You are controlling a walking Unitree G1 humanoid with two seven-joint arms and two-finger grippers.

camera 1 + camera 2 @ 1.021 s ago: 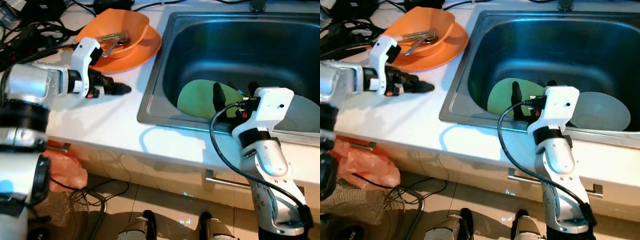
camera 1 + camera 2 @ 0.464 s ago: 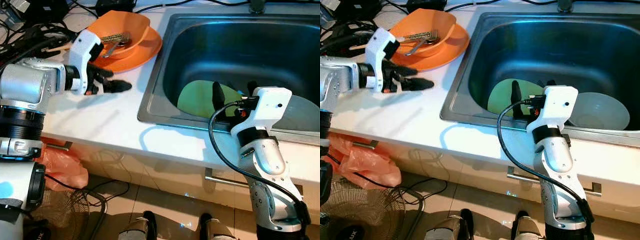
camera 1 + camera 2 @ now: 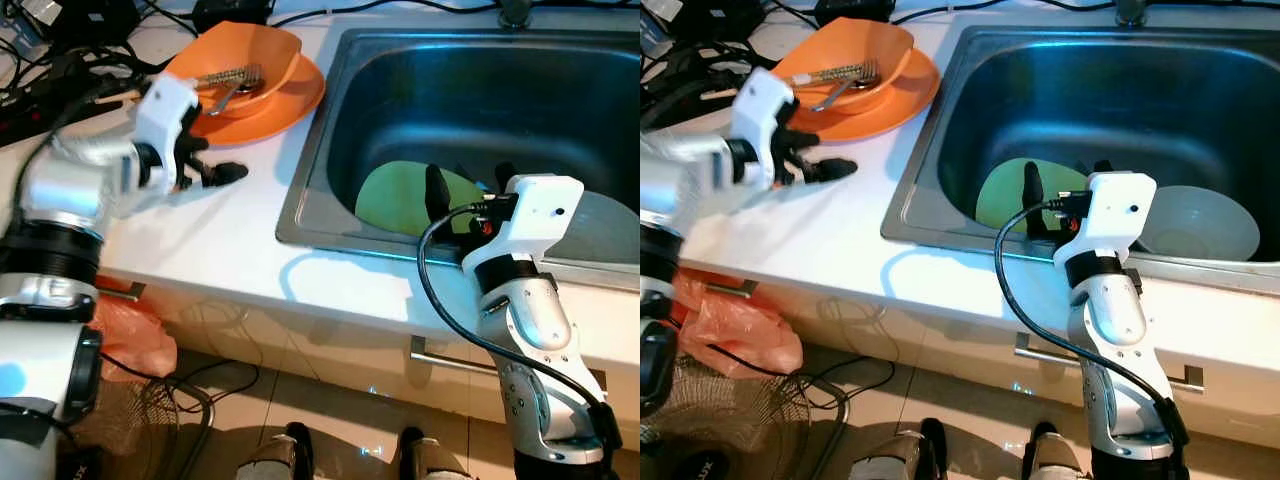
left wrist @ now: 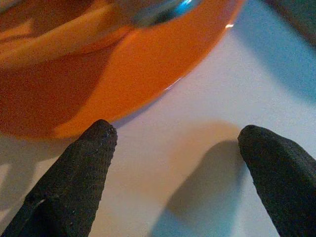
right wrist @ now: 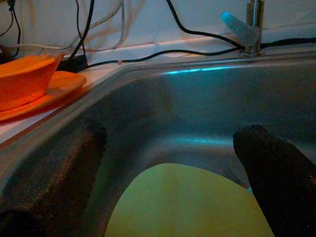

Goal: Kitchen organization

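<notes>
Orange bowl (image 3: 245, 60) on one orange plate (image 3: 285, 100); a fork and a spoon (image 3: 840, 72) inside.

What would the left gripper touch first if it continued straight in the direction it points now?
Probably the rim of the orange plate. The left gripper is open just above the white counter, its fingers aimed at the plate's near edge, with only bare counter between. Depth is uncertain.

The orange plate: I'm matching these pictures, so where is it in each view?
Left eye view: orange plate upper left, on the counter beside the sink.
Right eye view: upper left.
Left wrist view: just beyond the fingertips.
Right wrist view: far left.
Shared landmark: the orange bowl stacked on it.
</notes>
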